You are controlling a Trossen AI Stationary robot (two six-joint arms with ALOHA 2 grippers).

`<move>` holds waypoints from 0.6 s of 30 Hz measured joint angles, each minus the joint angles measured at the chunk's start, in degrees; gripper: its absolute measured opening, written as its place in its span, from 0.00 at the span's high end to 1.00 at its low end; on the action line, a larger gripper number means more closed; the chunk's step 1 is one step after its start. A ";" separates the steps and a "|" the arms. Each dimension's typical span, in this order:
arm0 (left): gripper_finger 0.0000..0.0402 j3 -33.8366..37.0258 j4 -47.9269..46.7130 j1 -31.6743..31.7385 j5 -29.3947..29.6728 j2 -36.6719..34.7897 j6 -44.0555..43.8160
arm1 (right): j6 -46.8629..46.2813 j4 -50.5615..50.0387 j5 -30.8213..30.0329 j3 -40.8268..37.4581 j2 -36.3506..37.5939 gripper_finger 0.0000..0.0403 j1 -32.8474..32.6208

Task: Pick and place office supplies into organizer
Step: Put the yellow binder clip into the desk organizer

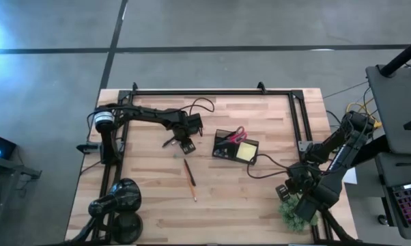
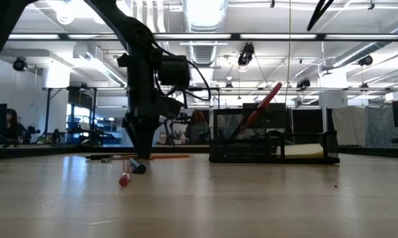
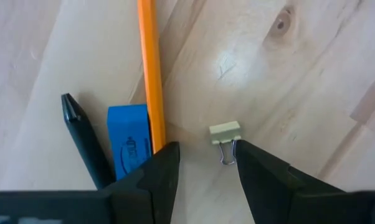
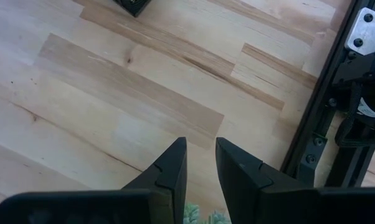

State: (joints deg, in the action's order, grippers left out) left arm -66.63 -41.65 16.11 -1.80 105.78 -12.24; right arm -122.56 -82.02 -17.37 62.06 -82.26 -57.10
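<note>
While scissors point(image 1: 238, 133) and note pad point(image 1: 246, 152) were lodged in the organizer point(image 1: 222, 152), the spread left gripper point(image 3: 206, 163) was poised over a binder clip point(image 3: 225, 134); pencils point(image 1: 190, 175) remained mid-desk.

A grey concrete floor point(image 1: 226, 27) surrounds the pale wooden surface point(image 1: 246, 198), and ceiling lights point(image 2: 202, 10) brighten the open room beyond.

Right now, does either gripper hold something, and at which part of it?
Nothing is held. The left gripper is open above a small binder clip, beside the orange pencil. The right gripper waits empty near the table's edge.
</note>
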 joint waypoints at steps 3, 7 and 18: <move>0.63 0.00 0.39 -1.28 2.27 0.04 -3.21 | -0.01 0.02 0.00 0.00 0.00 0.81 0.00; 0.63 -0.52 1.03 -1.92 2.10 0.13 -8.27 | 0.00 0.04 0.00 -0.02 0.00 0.81 0.00; 0.63 -1.71 0.83 -1.85 2.44 1.04 -13.56 | 0.00 0.12 0.81 0.02 0.00 0.81 0.00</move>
State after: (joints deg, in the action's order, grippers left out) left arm -68.34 -40.82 14.26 0.64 106.82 -25.80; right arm -122.56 -81.90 -16.56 62.08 -82.26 -57.10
